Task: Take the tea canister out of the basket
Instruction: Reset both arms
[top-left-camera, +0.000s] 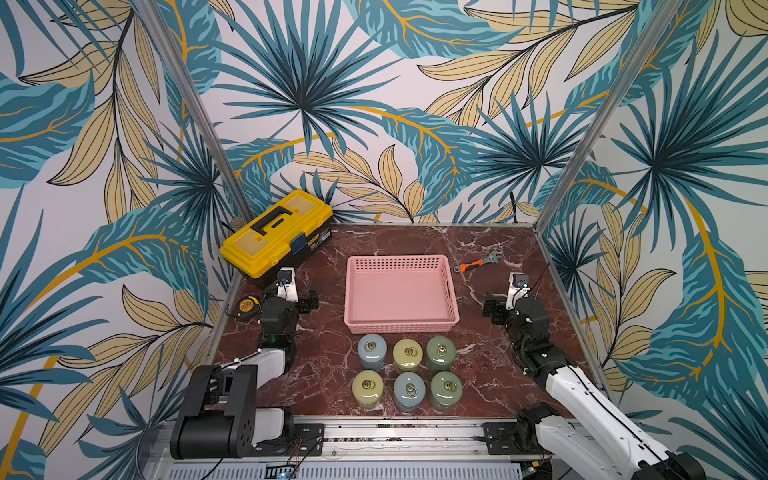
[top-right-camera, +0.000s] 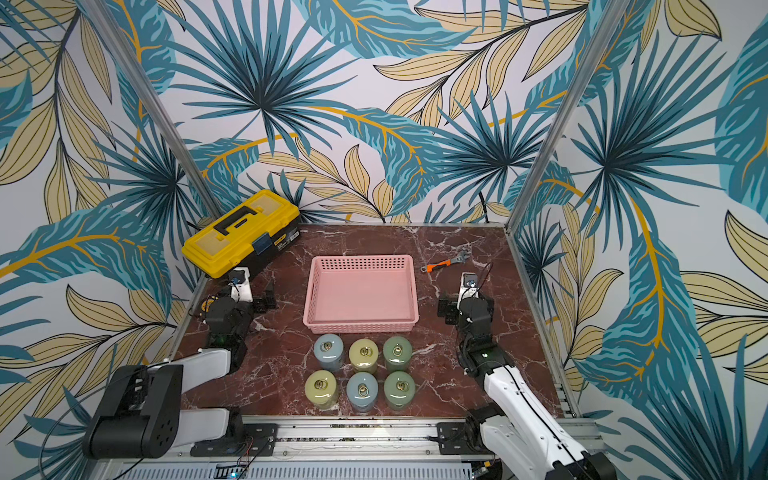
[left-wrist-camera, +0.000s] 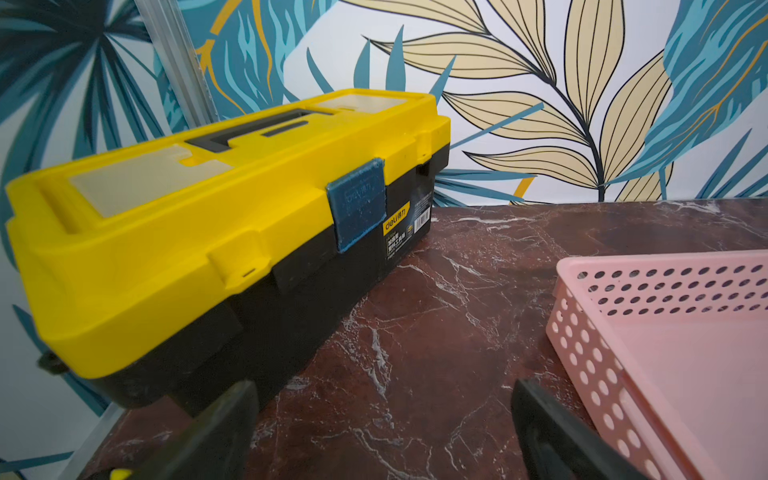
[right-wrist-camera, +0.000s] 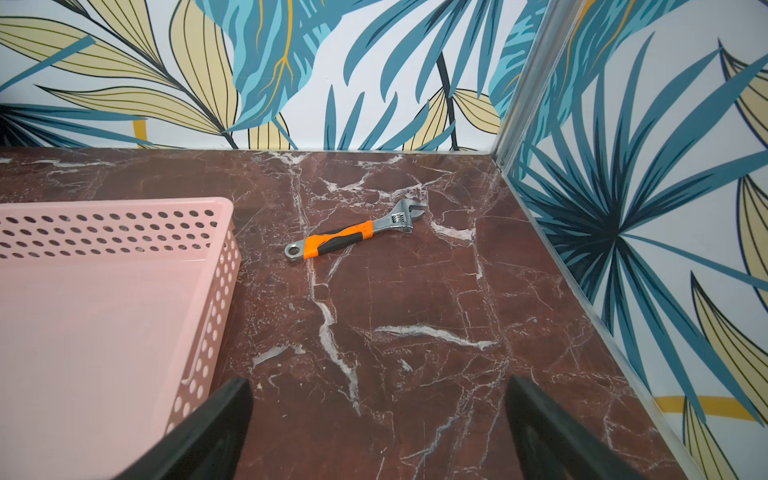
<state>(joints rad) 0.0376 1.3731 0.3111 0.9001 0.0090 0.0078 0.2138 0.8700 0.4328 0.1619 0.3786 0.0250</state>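
The pink basket (top-left-camera: 401, 262) lies in the middle of the marble table in both top views, with its floor (top-right-camera: 361, 291) bare. Several tea canisters stand outside it in two rows by its near side, among them a blue-grey one (top-left-camera: 372, 351), a yellow one (top-left-camera: 408, 354) and a green one (top-left-camera: 441, 352). My left gripper (top-left-camera: 308, 300) rests left of the basket, open over bare marble (left-wrist-camera: 384, 432). On the other side of the basket is my right gripper (top-left-camera: 494, 309), also open and empty (right-wrist-camera: 378, 428). Each wrist view shows a basket corner (left-wrist-camera: 665, 353) (right-wrist-camera: 104, 311).
A yellow-and-black toolbox (top-left-camera: 276, 232) stands at the back left, close ahead of the left gripper (left-wrist-camera: 208, 232). A tape measure (top-left-camera: 248, 306) lies by the left wall. An orange-handled wrench (top-left-camera: 478, 262) lies back right of the basket (right-wrist-camera: 353, 235). Walls enclose three sides.
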